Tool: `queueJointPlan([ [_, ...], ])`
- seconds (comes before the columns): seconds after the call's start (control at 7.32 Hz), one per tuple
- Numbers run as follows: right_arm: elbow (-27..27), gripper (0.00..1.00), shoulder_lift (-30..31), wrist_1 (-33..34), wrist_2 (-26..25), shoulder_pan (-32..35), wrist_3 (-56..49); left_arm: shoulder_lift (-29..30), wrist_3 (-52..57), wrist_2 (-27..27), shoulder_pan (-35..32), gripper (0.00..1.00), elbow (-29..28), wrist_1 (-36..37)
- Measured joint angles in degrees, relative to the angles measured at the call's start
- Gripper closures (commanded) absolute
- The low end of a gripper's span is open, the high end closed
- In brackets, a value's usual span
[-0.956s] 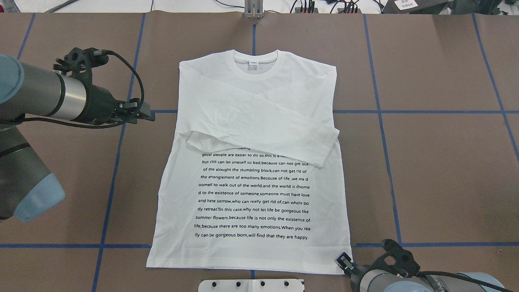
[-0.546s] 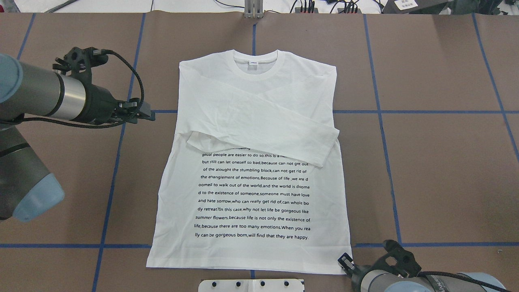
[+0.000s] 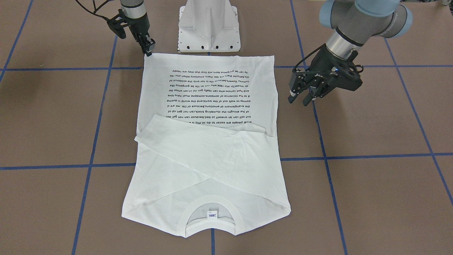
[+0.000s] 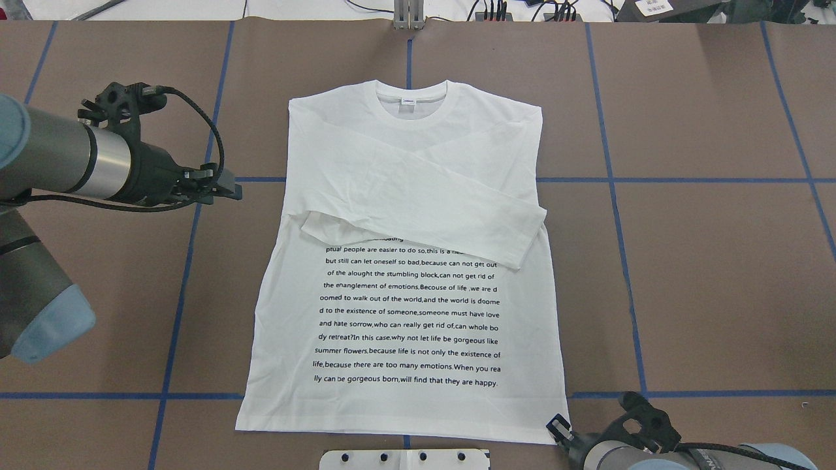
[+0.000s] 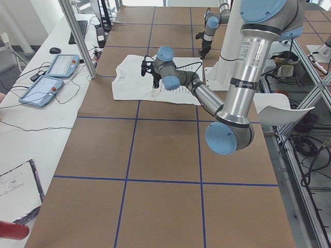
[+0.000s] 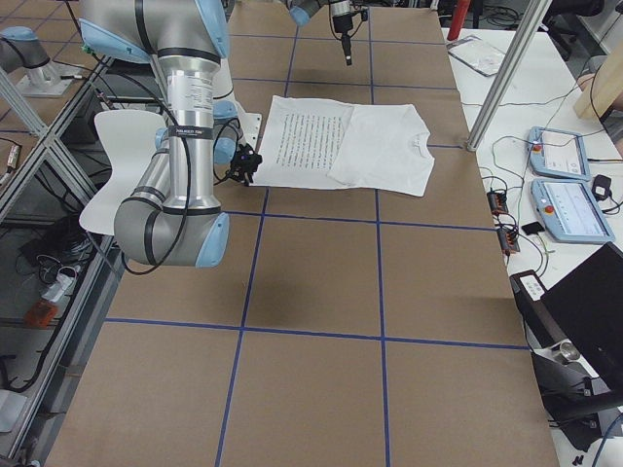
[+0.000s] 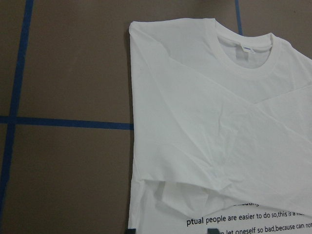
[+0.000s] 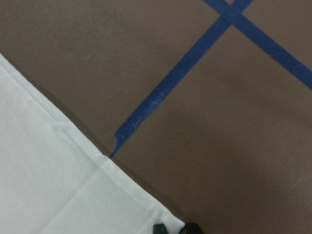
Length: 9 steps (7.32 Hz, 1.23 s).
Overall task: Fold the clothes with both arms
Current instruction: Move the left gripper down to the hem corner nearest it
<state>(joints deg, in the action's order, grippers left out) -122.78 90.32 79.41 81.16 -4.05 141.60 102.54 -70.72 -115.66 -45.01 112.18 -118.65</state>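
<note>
White T-shirt [image 4: 405, 196] looks light, limp, prob. wrinkles easily: pinch at hem corners, where right gripper [image 4: 555, 427] sits, can't tell if jaws clenched; left gripper [image 3: 298, 102] off-cloth over worktop [image 4: 705, 274], jaws released, empty.

Shirt [image 4: 405, 189] is coloured white, with a black text block [image 4: 408, 313] printed on it. Table [image 4: 718, 274] is covered in brown and gridded with blue tape [image 4: 686, 180]. Arms [image 4: 52, 163] are finished grey with light-blue caps [image 4: 49, 323].
</note>
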Motion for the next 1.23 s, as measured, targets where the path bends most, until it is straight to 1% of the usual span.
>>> queueJointPlan([
  [0.41,-0.6,1.00,0.5,0.0,0.0,-0.1,0.0,-2.0,-3.3,0.0,0.3,0.42,1.7,0.0],
  [0.96,-2.3,1.00,1.0,0.0,0.1,-0.1,0.0,-4.2,-7.9,0.3,1.2,0.42,2.3,0.0],
  [1.09,-2.9,1.00,1.4,0.0,0.2,-0.2,0.0,-5.6,-9.8,1.1,2.5,0.42,2.8,-0.1],
  [1.23,-3.2,1.00,1.6,0.0,0.3,-0.5,0.0,-7.5,-12.6,3.0,5.2,0.42,4.1,-0.1],
])
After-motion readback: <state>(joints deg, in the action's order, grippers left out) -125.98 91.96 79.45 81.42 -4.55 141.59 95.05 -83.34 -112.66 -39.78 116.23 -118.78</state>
